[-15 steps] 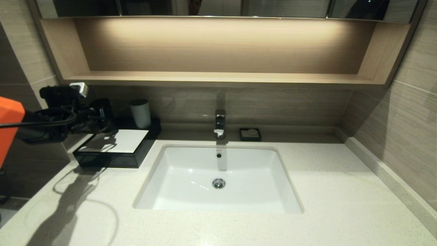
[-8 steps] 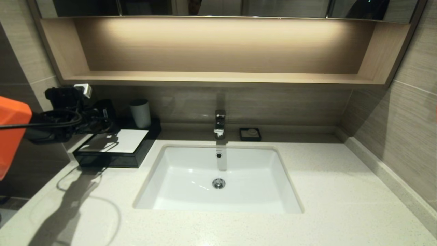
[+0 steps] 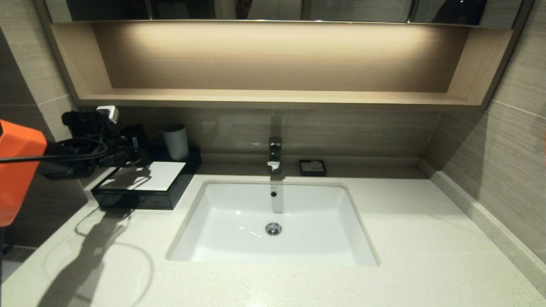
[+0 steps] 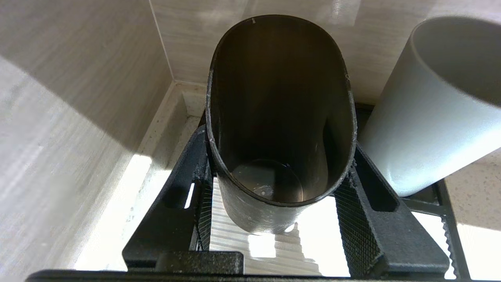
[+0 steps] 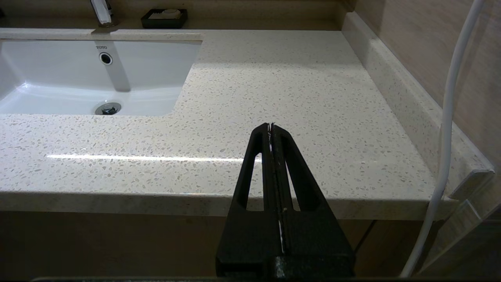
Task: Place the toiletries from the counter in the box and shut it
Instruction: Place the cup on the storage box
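Note:
The black box (image 3: 140, 199) with its white top panel (image 3: 149, 175) stands at the back left of the counter (image 3: 426, 238); its front looks shut. My left gripper (image 3: 128, 150) is shut on the tall dark cup (image 3: 135, 138) over the box's rear left. In the left wrist view the fingers (image 4: 364, 203) flank the dark cup (image 4: 274, 98), whose base is above the white panel (image 4: 325, 243). No toiletries but the soap in its dish show in any view. My right gripper (image 5: 271, 126) is shut and empty by the counter's front right edge.
A white cup (image 3: 175, 141) stands on the box's rear, close beside the dark cup; it also shows in the left wrist view (image 4: 422, 117). The sink (image 3: 222, 238), faucet (image 3: 275, 153) and black soap dish (image 3: 312, 167) are mid-counter. A wooden shelf (image 3: 273, 98) hangs above.
My left gripper has moved a little to the right with the dark cup in it. The box, the white cup and the right arm have not moved.

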Motion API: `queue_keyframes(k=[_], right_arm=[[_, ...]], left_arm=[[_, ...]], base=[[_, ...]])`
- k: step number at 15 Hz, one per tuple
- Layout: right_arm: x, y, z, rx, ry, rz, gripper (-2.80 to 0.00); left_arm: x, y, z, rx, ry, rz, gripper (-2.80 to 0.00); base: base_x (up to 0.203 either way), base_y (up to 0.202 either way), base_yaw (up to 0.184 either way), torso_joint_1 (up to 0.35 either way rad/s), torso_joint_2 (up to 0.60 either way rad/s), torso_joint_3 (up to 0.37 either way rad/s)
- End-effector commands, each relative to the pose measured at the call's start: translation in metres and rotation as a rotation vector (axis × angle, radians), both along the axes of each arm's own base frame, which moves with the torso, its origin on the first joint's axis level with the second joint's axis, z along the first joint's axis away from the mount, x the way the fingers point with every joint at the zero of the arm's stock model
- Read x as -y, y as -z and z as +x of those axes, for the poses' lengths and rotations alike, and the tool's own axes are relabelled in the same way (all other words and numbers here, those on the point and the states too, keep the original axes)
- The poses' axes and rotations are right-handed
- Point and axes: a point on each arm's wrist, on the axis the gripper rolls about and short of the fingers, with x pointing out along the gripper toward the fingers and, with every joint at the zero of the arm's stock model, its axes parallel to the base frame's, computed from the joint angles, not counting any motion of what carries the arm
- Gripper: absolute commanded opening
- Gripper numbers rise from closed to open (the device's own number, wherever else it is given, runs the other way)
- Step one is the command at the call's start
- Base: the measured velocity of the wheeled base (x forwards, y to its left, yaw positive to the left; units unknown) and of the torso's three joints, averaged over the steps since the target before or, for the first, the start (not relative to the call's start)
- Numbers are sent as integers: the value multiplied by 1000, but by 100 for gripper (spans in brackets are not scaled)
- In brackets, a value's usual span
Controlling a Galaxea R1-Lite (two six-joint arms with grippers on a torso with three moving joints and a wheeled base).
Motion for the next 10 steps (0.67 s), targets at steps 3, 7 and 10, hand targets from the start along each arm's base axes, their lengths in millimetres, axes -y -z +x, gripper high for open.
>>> queue_keyframes(k=[3, 7, 10], right_arm=[[0, 0, 0, -1, 0, 0, -280], [0, 0, 0, 0, 0, 0, -280], [0, 0, 0, -1, 0, 0, -280]], left_arm=[[0, 3, 1, -4, 2, 1, -280], [0, 5, 2, -7, 2, 0, -280], [0, 5, 3, -3, 2, 1, -280]], base=[[0, 0, 0, 0, 0, 0], [0, 0, 0, 0, 0, 0], [0, 0, 0, 0, 0, 0]])
